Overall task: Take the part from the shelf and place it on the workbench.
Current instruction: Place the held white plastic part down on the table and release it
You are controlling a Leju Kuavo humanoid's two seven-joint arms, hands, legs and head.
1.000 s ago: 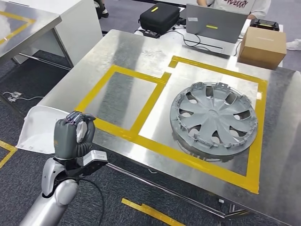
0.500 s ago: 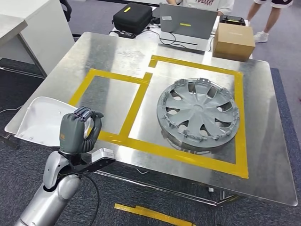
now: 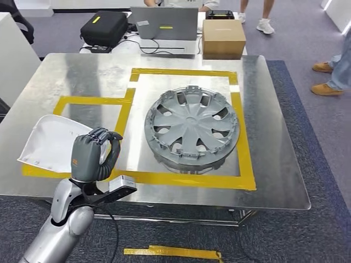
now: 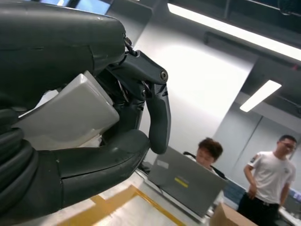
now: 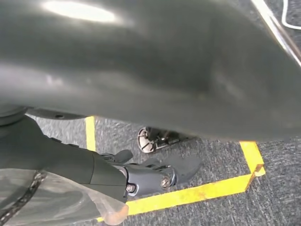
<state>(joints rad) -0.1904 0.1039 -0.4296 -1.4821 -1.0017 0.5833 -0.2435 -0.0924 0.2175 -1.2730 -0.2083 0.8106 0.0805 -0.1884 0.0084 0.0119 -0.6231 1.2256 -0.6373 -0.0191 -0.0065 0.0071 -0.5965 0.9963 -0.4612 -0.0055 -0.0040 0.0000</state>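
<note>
L hand (image 3: 89, 158) sits at about 7 o'clock in the head view, fingers wrapped round one edge of the white part (image 3: 51, 142); the wrist view shows the white shell (image 4: 67, 113) clamped between thumb and dark fingers (image 4: 158, 117). So it's gripping the part. The part hangs over the near-left corner of the workbench (image 3: 273, 137), above the smaller yellow-taped box (image 3: 93, 101), broad side toward 9 o'clock. Can't tell whether its underside touches the metal or floats just above it.

R hand (image 5: 156, 176) hangs low by the floor, fingers look loosely apart w/ nothing in them; reads as open, idle.

Risks, as I judge them:
- Grip is on one rim only, most of the shell sticks out past the hand. If fingers let go while it's tilted, the part prob. rocks or skids on the slick steel, and it's near the table edge at 8 o'clock, so it could slide off to the floor.
- Part straddles the tape line at the front; release here may leave it partly outside the box.
- Grey hubcap (image 3: 191, 127) in the larger box at 3 o'clock of the hand is well apart, low clash risk unless the arm swings wide.
- People (image 3: 331, 71) stand at 1–2 o'clock beyond the bench, laptop (image 3: 165, 24) and cardboard box (image 3: 223, 37) at 12; all far from the arm.
</note>
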